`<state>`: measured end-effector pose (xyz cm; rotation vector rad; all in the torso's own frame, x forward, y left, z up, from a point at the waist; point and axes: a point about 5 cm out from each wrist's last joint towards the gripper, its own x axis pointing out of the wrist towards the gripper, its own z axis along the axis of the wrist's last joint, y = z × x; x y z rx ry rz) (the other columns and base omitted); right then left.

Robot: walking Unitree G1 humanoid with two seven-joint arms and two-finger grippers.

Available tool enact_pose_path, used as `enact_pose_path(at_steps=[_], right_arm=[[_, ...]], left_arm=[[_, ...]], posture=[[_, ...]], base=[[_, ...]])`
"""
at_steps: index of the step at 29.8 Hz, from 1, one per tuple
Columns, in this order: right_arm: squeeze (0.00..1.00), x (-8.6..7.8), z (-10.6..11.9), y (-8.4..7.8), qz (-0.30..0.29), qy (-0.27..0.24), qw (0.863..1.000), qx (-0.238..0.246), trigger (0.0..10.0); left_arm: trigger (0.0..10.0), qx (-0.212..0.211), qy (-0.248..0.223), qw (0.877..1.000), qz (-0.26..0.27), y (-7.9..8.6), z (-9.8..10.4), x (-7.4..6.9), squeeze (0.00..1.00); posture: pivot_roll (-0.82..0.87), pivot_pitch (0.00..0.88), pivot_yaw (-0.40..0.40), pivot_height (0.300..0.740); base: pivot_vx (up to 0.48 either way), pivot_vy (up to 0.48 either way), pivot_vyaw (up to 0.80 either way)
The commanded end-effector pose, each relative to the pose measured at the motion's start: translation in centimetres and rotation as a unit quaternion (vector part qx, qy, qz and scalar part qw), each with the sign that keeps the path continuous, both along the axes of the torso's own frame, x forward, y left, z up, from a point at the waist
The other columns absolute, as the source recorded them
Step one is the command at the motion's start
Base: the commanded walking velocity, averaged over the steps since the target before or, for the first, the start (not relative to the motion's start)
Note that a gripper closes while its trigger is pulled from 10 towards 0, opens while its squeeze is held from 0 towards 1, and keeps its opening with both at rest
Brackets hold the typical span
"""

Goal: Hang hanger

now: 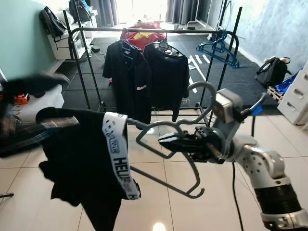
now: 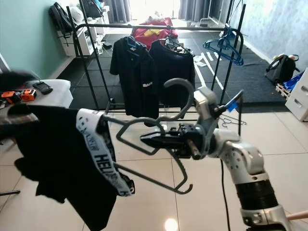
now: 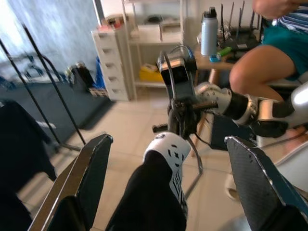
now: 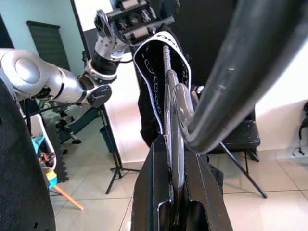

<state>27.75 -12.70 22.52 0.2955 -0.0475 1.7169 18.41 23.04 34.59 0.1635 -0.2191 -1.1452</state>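
Note:
My right gripper (image 1: 166, 140) is shut on the neck of a grey hanger (image 1: 192, 120), just below its hook, holding it in the air; in the right wrist view the black fingers (image 4: 163, 192) clamp the neck. A pair of black shorts (image 1: 82, 163) with a white lettered waistband hangs on the hanger's left end. My left gripper (image 3: 168, 140) is open, its two fingers wide apart on either side of the shorts. Farther ahead stands a black clothes rail (image 1: 144, 30) with two black shirts (image 1: 144, 77) and blue hangers (image 1: 219, 50) on it.
A white table (image 1: 38, 103) stands at the left. A black backpack (image 1: 272, 70) and white drawers (image 1: 296, 96) are at the right. Tiled floor lies between me and the rail. A seated person (image 3: 269, 62) is behind my right arm.

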Motion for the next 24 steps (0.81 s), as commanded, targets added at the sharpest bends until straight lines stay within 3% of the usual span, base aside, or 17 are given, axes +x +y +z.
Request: enact_pose_path(at_steps=[1, 2, 7, 16, 17, 18, 20, 21, 24], right_arm=[[0.00, 0.0, -0.2, 0.1, 0.000, -0.004, 1.000, 0.001, 10.0], [0.00, 0.0, -0.2, 0.1, 0.000, -0.004, 1.000, 0.001, 10.0], [0.00, -0.3, -1.1, 0.6, 0.005, 0.001, 1.000, -0.022, 10.0], [0.00, -0.3, -1.5, 0.6, 0.003, 0.001, 0.999, -0.036, 10.0], [0.00, -0.3, -1.6, 0.7, 0.003, 0.002, 0.999, -0.039, 10.0], [0.00, -0.3, -1.6, 0.7, 0.002, 0.002, 0.999, -0.042, 10.0], [0.00, -0.3, -1.6, 0.7, 0.002, 0.002, 0.999, -0.042, 10.0], [0.00, -0.3, -1.8, 0.7, 0.002, 0.001, 0.999, -0.049, 10.0], [0.00, -0.3, -2.2, 0.8, 0.001, -0.001, 0.998, -0.064, 10.0]], left_arm=[[10.0, 0.028, 0.021, 0.999, 0.002, -0.3, -0.4, 0.3, 0.00], [10.0, 0.028, 0.021, 0.999, 0.002, -0.3, -0.4, 0.3, 0.00], [10.0, 0.107, 0.058, 0.990, 0.064, -0.8, -3.9, 2.0, 0.00], [10.0, 0.165, 0.088, 0.977, 0.107, -0.2, -5.9, 2.9, 0.00], [3.9, 0.181, 0.096, 0.973, 0.106, -0.2, -6.4, 2.8, 0.00], [0.7, 0.191, 0.102, 0.971, 0.103, -0.2, -6.8, 2.7, 0.00], [0.7, 0.191, 0.102, 0.971, 0.103, -0.2, -6.8, 2.7, 0.00], [0.0, 0.207, 0.110, 0.967, 0.098, -0.2, -7.3, 2.6, 0.00], [0.0, 0.223, 0.121, 0.963, 0.087, -0.4, -8.1, 2.5, 0.00]], posture=[[0.00, 0.000, 0.015, 0.740], [0.00, 0.000, 0.015, 0.740], [-0.01, 0.000, 0.015, 0.740], [-0.01, 0.000, 0.011, 0.740], [-0.01, 0.000, 0.008, 0.740], [-0.01, 0.000, 0.008, 0.740], [-0.01, 0.000, 0.008, 0.740], [-0.01, 0.000, 0.008, 0.740], [-0.02, 0.000, 0.007, 0.740]], base=[[0.000, 0.000, 0.00], [0.000, 0.000, 0.00], [0.000, 0.000, 0.00], [0.000, 0.000, 0.00], [0.000, 0.000, 0.00], [0.000, 0.000, 0.00], [0.000, 0.000, 0.00], [0.000, 0.000, 0.00], [0.000, 0.000, 0.00]])
